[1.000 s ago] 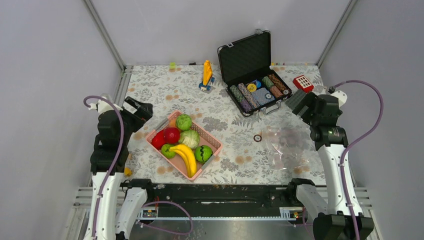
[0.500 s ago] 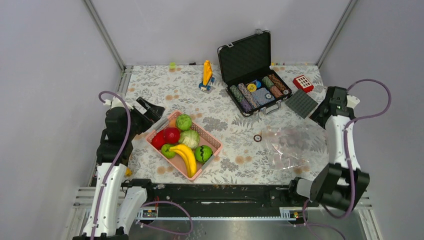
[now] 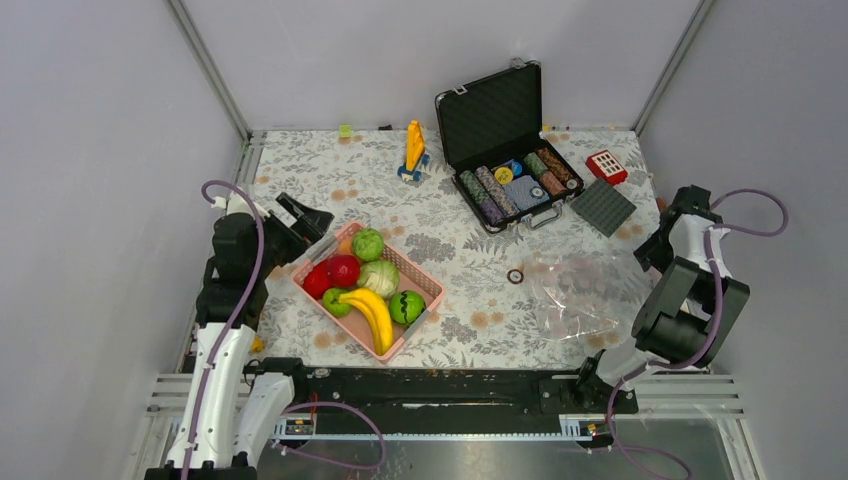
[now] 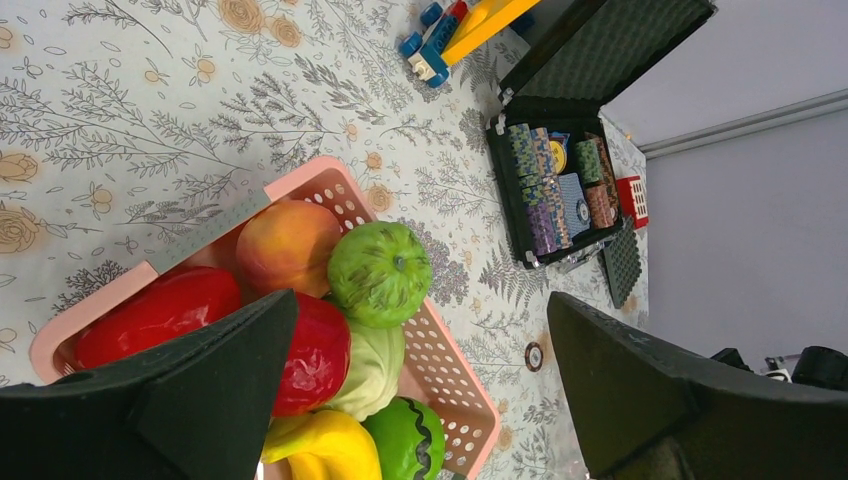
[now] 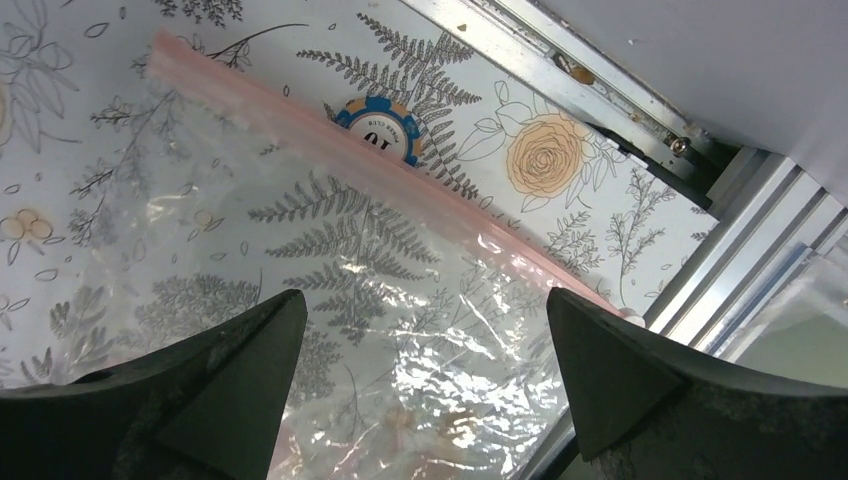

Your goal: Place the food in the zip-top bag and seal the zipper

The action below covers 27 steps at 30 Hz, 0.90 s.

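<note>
Both pairs spread wide, nothing gripped. Left fingers [image 4: 200,390] hang over the pink basket [image 3: 420,275] near-left on the counter [image 3: 330,170]. All the food sits in it: banana bunch [image 3: 372,315], red apples [image 3: 342,270], green fruits [image 3: 368,243], cabbage [image 3: 379,278]. Right fingers [image 5: 640,390] are over the zip-top bag [image 3: 580,295], lying flat near-right, with the zipper [image 5: 250,95] just beside a blue poker chip [image 5: 378,125]. Farther back is an open chip case [image 3: 515,185].
</note>
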Available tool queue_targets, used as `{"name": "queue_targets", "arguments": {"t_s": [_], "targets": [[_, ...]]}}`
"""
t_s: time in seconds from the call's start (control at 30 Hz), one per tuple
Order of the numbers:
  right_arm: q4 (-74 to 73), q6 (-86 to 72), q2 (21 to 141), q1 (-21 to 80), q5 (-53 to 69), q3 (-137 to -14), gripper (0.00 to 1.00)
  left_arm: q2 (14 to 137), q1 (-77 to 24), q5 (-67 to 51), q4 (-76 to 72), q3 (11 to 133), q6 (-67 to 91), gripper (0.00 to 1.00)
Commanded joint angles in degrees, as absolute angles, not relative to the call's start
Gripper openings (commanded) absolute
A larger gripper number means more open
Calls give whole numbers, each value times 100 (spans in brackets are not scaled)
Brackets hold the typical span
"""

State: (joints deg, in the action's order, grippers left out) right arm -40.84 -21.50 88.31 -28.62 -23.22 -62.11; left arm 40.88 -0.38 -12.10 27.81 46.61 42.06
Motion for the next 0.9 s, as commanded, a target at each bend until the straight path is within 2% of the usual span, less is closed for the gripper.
{"name": "queue_targets", "arguments": {"t_s": [0.0,0.33,0.63,0.87], "targets": [[-3921,-2218,9108,-2927,-2016,-6104,98,4129,-40,-1314,2413,4634,4236,99],[-3551,-2858,9289,-2932,-454,-5667,98,4303,-35,-1228,2488,4597,4236,99],[-3438,-3088,9371,-2871,-113,-5565,98,4339,-40,-1183,2496,4621,4223,99],[-3257,-3309,9565,-1920,-76,-5773,98,4324,-40,-1124,2511,4643,4210,99]]}}
